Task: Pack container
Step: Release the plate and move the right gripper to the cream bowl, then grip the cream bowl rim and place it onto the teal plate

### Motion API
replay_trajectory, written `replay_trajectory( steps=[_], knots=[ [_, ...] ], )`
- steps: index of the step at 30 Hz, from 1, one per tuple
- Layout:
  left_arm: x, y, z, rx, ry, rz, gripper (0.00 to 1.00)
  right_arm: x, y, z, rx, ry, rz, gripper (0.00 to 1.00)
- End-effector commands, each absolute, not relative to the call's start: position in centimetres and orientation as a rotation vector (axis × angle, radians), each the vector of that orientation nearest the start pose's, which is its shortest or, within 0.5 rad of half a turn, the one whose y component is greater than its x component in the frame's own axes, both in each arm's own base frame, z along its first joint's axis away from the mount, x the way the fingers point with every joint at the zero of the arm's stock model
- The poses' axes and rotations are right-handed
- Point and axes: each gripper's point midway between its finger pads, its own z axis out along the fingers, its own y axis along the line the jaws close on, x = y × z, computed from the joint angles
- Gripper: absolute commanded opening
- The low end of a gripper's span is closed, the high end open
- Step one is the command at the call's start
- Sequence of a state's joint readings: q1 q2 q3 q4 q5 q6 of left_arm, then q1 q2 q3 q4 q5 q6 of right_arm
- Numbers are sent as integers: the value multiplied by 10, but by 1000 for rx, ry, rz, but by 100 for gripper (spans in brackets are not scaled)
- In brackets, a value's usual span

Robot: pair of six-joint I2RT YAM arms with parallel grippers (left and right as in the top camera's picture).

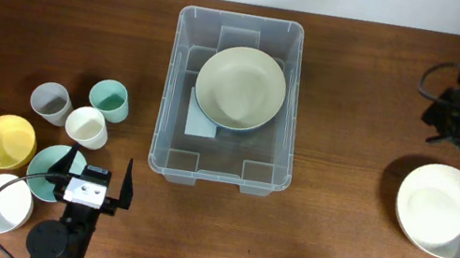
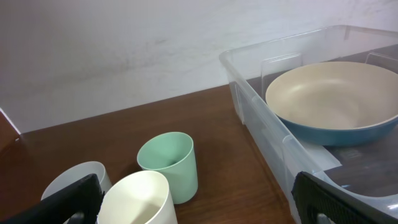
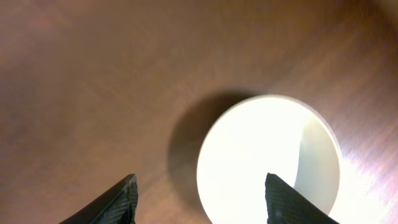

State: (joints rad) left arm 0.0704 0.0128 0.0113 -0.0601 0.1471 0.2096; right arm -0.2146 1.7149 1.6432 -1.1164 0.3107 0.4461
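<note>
We see the clear plastic rectangular container (image 1: 170, 90) mid-table. Left gripper (image 1: 99, 172) and right gripper (image 3: 199, 199) both have fingers apart, empty. The right hovers over a white round bowl (image 3: 267, 162) — a shallow rim pinch could slip.

Soft, even light falls from above on the dark worktop (image 1: 358, 104), leaving only faint shadows by the container (image 1: 175, 91). In the right wrist view the white bowl (image 3: 249, 168) is blown out, its shadow thrown left, and everything is blurred. The left wrist view is clear.
</note>
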Motion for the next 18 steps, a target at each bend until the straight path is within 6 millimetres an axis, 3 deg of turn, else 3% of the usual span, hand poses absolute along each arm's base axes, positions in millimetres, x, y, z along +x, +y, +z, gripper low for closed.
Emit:
replay_trajectory(
  steps=[1, 2, 11, 18],
  knots=[
    [245, -11, 161, 249, 1613, 91, 99, 366, -140, 144, 1091, 2634, -272, 61],
    [245, -11, 161, 249, 1613, 91, 99, 364, -143, 127, 1115, 2661, -273, 61],
    [245, -11, 161, 248, 1613, 91, 99, 362, -148, 44, 1169, 2798, -313, 62],
    [245, -11, 161, 249, 1613, 91, 99, 359, -149, 13, 1215, 2842, -340, 61]
  ],
)
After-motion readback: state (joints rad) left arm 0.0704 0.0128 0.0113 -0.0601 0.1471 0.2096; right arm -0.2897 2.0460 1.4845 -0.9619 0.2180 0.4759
